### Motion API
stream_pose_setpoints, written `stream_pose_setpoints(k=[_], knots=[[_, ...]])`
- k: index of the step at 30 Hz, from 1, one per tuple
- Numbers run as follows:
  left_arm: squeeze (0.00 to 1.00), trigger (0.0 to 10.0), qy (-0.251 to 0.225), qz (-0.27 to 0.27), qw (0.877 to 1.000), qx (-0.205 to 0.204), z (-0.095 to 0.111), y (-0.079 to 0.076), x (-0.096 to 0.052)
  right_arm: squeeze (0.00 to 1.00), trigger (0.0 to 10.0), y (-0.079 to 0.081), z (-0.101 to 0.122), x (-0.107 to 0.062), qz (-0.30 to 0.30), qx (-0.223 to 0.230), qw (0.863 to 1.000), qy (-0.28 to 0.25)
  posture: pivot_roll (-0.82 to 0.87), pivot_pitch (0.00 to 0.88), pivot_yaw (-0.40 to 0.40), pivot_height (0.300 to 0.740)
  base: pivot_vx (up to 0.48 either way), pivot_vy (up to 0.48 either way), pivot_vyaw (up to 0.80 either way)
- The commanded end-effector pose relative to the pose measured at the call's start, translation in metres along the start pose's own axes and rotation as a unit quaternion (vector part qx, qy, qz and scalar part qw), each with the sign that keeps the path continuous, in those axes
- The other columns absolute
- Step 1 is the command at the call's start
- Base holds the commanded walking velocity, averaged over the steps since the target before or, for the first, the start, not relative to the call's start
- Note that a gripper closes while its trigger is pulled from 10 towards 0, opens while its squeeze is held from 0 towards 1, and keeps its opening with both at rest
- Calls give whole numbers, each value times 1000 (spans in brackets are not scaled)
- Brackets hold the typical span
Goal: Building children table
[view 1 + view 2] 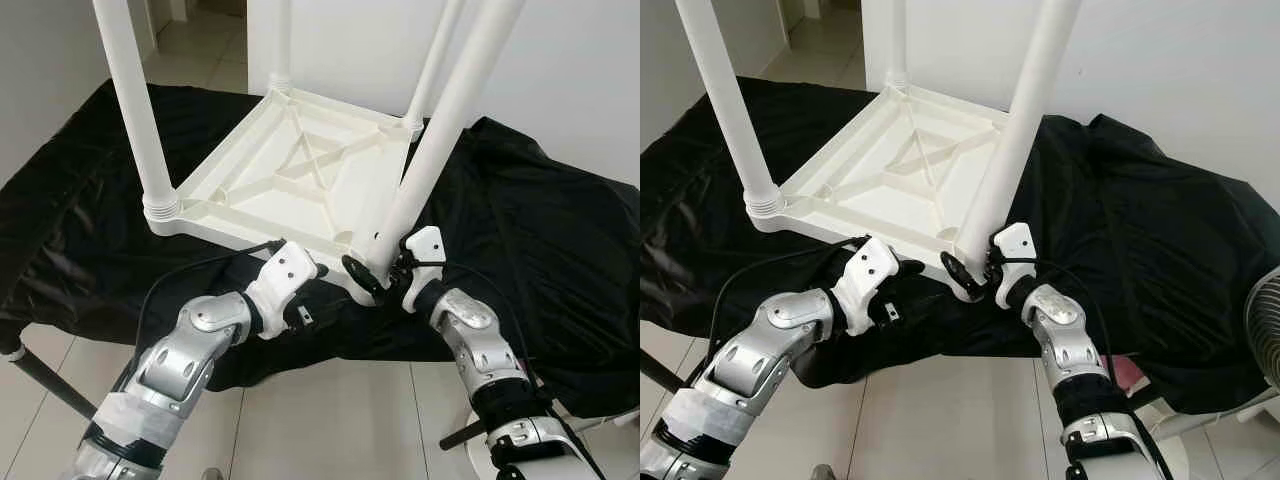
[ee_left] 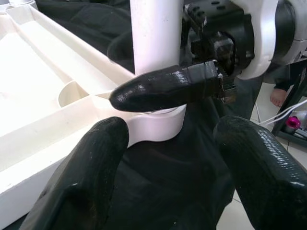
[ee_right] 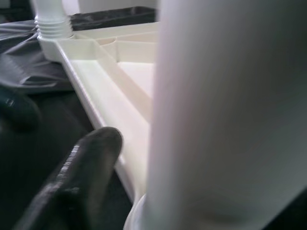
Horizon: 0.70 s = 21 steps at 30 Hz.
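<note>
A white plastic children's table (image 1: 250, 228) lies upside down on a black cloth, its legs pointing up. The near right leg (image 1: 440, 130) stands in its corner socket, leaning slightly. My right gripper (image 1: 377, 270) is shut on this leg's base; one of its fingers (image 2: 168, 88) crosses the leg's front, and the leg (image 3: 225, 115) is close up in the right wrist view. My left gripper (image 2: 170, 158) is open just short of the same corner, low over the cloth, holding nothing.
Three other legs stand screwed in: near left (image 1: 135, 110), back left (image 1: 280, 40), back right (image 1: 435, 60). The black cloth (image 1: 540, 230) drapes over a low support. A fan (image 1: 1265, 330) stands at the right. A person's foot (image 2: 278, 96) is on the tiled floor.
</note>
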<state>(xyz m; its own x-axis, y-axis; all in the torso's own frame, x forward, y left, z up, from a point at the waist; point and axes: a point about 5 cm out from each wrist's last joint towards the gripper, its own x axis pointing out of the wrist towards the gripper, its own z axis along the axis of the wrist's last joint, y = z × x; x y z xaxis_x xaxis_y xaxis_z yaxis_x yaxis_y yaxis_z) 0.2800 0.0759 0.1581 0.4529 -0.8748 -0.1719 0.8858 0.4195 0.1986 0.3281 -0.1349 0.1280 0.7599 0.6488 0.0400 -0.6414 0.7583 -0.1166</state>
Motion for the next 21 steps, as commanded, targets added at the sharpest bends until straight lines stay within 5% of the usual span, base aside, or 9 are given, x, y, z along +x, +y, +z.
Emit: stream_pose_setpoints(k=[1,11,12,13,21], knots=[[0,10000,-2,-5,1000,10,3,0,1,0,0,-1,-2,-1,16,-8,1000,9,69,16,-97,740,0,0,0],[0,10000,0,-1,1000,10,2,1,-2,0,0,-1,-12,-4,31,9,999,20,80,25,-100,740,0,0,0],[0,10000,1,-1,1000,10,2,1,-2,0,6078,-2,-12,-4,28,9,999,20,79,25,-100,740,0,0,0],[0,10000,0,-1,1000,11,2,1,-1,0,10000,-3,-12,-4,24,11,1000,17,75,26,-98,740,0,0,0],[0,10000,-1,-4,1000,9,2,0,0,0,10000,-7,-6,-5,-29,18,999,5,63,38,-93,740,0,0,0]])
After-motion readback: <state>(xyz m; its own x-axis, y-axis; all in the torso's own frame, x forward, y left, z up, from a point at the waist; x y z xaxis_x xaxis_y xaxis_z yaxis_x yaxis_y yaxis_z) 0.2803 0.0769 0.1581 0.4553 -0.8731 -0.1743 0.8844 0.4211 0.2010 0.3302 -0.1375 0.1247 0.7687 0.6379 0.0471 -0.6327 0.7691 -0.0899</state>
